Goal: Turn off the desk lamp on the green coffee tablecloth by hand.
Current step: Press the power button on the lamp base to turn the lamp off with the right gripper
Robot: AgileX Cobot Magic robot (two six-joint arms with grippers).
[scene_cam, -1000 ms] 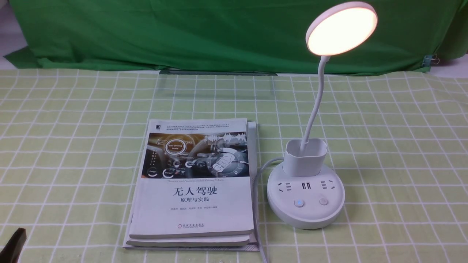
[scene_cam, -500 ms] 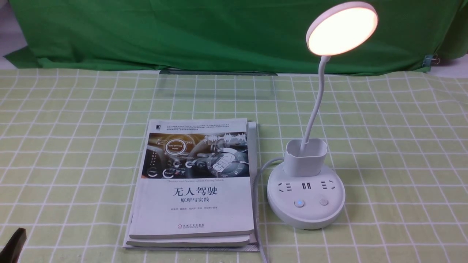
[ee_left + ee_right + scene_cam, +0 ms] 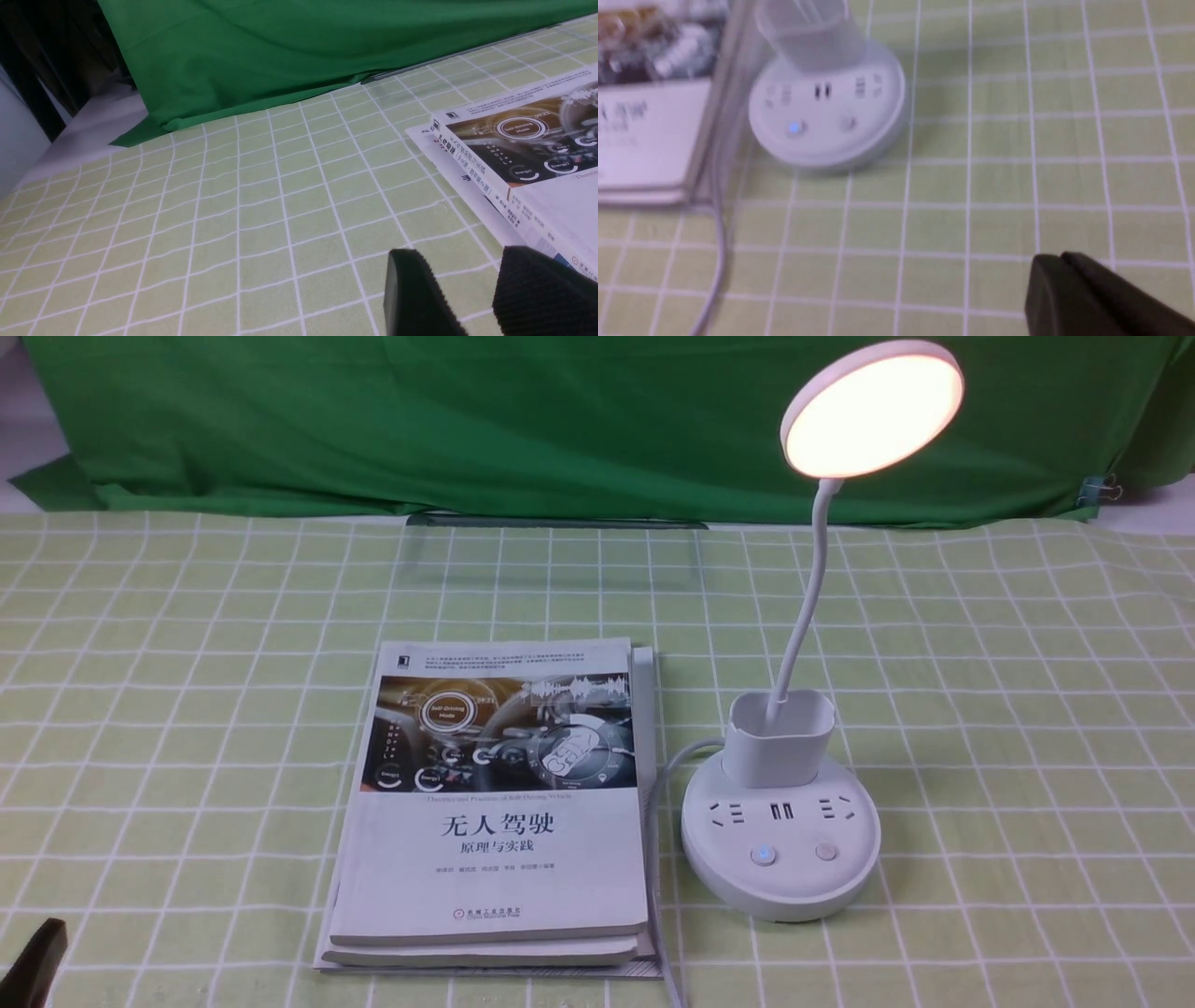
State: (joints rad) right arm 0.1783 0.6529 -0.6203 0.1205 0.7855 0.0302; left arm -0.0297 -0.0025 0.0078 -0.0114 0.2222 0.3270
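The white desk lamp [image 3: 780,840] stands on the green coffee tablecloth [image 3: 1008,709], right of centre. Its round disc head [image 3: 873,409] glows warm. Its round base carries sockets, a left button [image 3: 764,855] lit blue and a plain right button [image 3: 825,850]. The base also shows, blurred, in the right wrist view [image 3: 826,105]. My right gripper [image 3: 1057,266] is shut and empty, above bare cloth well short of the base; it is out of the front view. My left gripper [image 3: 460,266] is open and empty beside the books; a black tip of it [image 3: 33,963] shows at the front view's lower left corner.
A stack of books [image 3: 495,803] lies just left of the lamp base, also in the left wrist view [image 3: 528,154]. The lamp's white cord [image 3: 665,775] runs between books and base. A dark green backdrop cloth [image 3: 467,420] hangs behind the table.
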